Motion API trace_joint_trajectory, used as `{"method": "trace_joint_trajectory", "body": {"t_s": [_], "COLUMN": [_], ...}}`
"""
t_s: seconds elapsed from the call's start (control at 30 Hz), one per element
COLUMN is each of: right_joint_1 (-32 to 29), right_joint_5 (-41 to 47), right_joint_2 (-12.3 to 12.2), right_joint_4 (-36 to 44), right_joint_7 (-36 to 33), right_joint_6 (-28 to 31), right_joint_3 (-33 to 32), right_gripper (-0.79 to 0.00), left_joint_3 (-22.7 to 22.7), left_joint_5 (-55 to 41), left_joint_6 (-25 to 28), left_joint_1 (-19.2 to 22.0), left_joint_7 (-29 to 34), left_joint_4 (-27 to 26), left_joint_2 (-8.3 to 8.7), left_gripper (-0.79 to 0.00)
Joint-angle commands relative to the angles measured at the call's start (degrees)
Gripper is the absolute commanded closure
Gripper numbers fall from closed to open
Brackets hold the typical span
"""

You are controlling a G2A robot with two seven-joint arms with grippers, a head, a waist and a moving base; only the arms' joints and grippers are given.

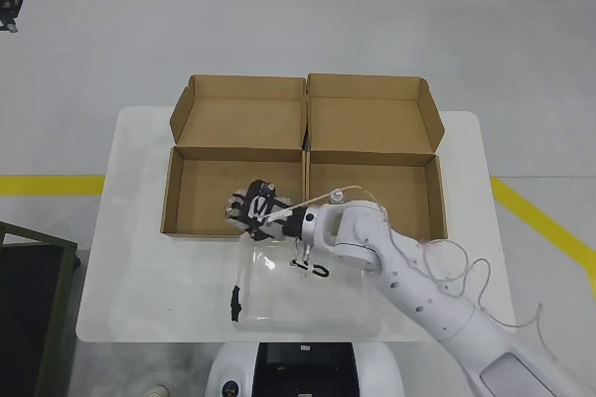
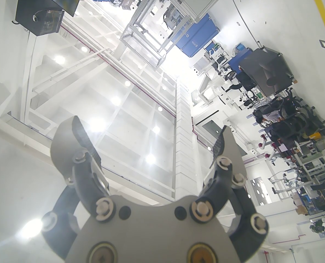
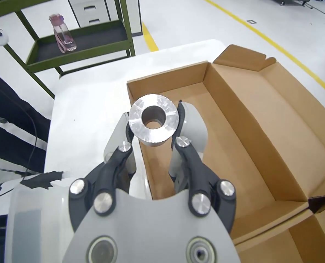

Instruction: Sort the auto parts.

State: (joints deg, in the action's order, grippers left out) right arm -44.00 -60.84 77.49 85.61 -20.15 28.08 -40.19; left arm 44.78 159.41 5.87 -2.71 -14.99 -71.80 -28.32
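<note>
So the left box (image 1: 194, 194) and the right box (image 1: 417, 198) sit side by side, touching, on the far half of the table (image 1: 139, 288), lids flopped open toward the far side. The clear bin (image 1: 278, 298) sits at the near edge just in front of them. The right gripper (image 3: 153, 123) holds the metal ring (image 3: 136, 127) over the near part of the left box, and a shelf cart (image 1: 25, 298) is on the floor left of the table.

A short, thick-walled silver metal ring (image 3: 153, 123) with a round bore through its middle is clamped by its sides between the fingers of the right gripper (image 3: 153, 131). It is held above the near wall of the left open brown cardboard box (image 1: 201, 198). That box sits touching a second open brown cardboard box (image 1: 402, 194) on the far half of the white table (image 1: 139, 278), both lids folded back.
</note>
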Motion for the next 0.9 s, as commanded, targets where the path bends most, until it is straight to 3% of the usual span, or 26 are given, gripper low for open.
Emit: {"method": "trace_joint_trajectory", "body": {"t_s": [0.0,0.87], "right_joint_1": [1.5,13.2], "right_joint_5": [-0.3,3.2], "right_joint_2": [0.7,10.0], "right_joint_4": [-1.9,-22.4], "right_joint_7": [-1.4,-8.6], "right_joint_6": [-0.7,-1.6], "right_joint_3": [1.2,11.4], "right_gripper": [0.0,0.0], "left_joint_3": [0.0,0.0], "left_joint_5": [0.0,0.0], "left_joint_6": [0.0,0.0], "left_joint_1": [0.0,0.0], "left_joint_7": [0.0,0.0], "left_joint_4": [0.0,0.0], "left_joint_2": [0.0,0.0], "left_gripper": [-0.785,-0.785]}}
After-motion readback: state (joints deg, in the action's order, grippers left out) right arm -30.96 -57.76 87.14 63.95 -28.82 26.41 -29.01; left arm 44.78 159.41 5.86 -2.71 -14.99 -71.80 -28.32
